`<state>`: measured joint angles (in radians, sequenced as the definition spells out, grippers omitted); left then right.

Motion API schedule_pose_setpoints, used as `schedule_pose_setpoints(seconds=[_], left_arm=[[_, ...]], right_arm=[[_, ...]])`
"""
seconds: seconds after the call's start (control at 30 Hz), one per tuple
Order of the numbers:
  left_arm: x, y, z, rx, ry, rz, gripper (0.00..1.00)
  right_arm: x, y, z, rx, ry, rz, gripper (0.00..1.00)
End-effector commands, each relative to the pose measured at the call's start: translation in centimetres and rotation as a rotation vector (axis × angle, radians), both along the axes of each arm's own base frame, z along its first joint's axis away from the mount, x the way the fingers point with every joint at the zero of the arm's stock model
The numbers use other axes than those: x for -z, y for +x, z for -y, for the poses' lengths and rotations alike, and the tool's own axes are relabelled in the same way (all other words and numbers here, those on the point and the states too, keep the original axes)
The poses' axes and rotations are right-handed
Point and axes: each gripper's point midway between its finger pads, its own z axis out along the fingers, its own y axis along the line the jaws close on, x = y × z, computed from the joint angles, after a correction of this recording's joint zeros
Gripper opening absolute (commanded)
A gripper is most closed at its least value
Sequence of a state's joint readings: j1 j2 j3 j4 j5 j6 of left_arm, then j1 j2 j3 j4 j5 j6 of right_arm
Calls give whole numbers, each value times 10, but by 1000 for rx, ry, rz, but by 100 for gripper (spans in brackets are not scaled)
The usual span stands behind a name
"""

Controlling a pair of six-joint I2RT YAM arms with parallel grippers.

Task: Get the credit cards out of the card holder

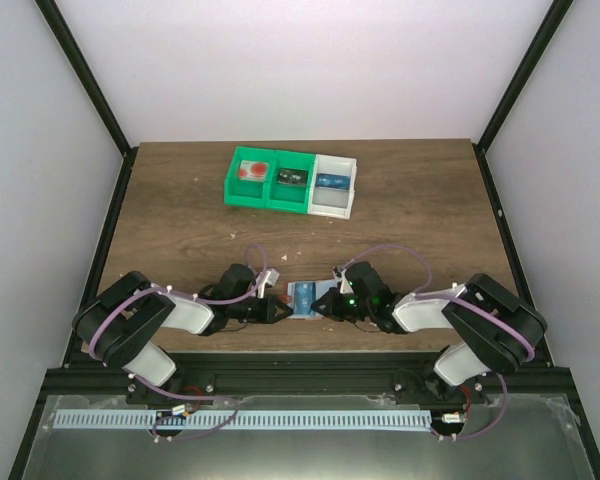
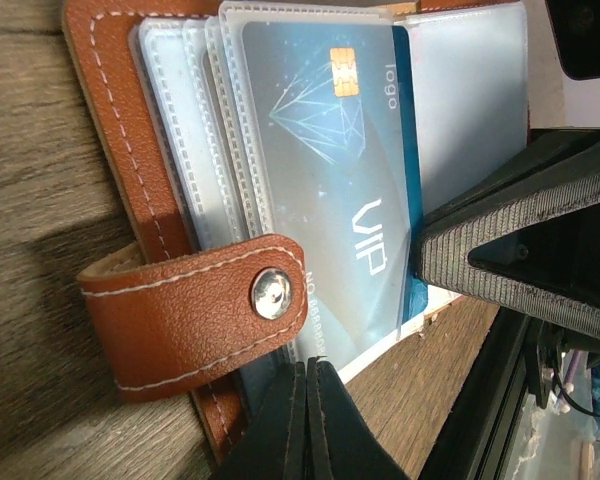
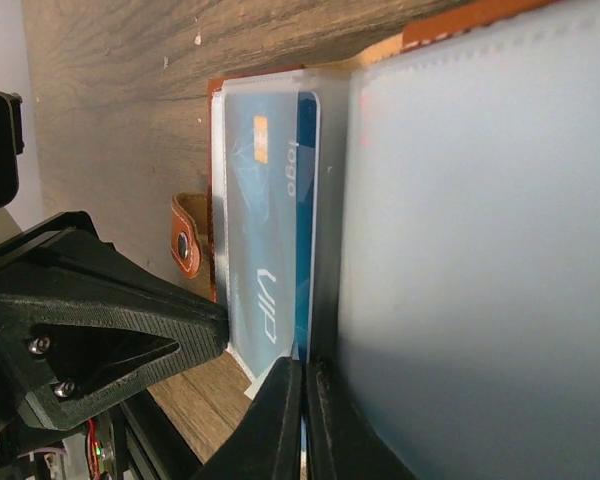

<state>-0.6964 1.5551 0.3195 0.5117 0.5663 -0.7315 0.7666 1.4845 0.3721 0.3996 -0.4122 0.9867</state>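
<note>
The card holder (image 1: 303,297) lies open on the table between my two grippers. Its orange-brown leather (image 2: 110,120) and snap strap (image 2: 205,315) show in the left wrist view, with clear sleeves fanned out. A blue credit card (image 2: 330,170) marked VIP sits in the top sleeve; it also shows in the right wrist view (image 3: 265,230). My left gripper (image 2: 309,372) is shut at the holder's near edge, beside the strap. My right gripper (image 3: 303,372) is shut on the bright blue edge of the card (image 3: 306,200). A cloudy sleeve panel (image 3: 480,250) hides the holder's other half.
A row of two green bins and one white bin (image 1: 290,180) stands at the back of the wooden table (image 1: 180,230), with small items inside. Black frame posts line both sides. The table's near edge and metal rail (image 1: 300,365) lie just on the near side of the grippers.
</note>
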Motion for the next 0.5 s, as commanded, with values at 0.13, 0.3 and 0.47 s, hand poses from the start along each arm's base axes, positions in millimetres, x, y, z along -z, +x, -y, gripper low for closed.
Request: schedule_pose_setpoints(seconds=[0.13,0.3,0.47], left_arm=[[14,-4,-6,1,45,-12,0],[14,-5,-6,1,47,-11,0],[16,-6,-8,-2,55,-12,0]], right_arm=[[0,-11,-5,-42,29,-17,1],[-1,-12,-4,-39,31,-14,0],[0,-9,0,-30,7,-3,2]])
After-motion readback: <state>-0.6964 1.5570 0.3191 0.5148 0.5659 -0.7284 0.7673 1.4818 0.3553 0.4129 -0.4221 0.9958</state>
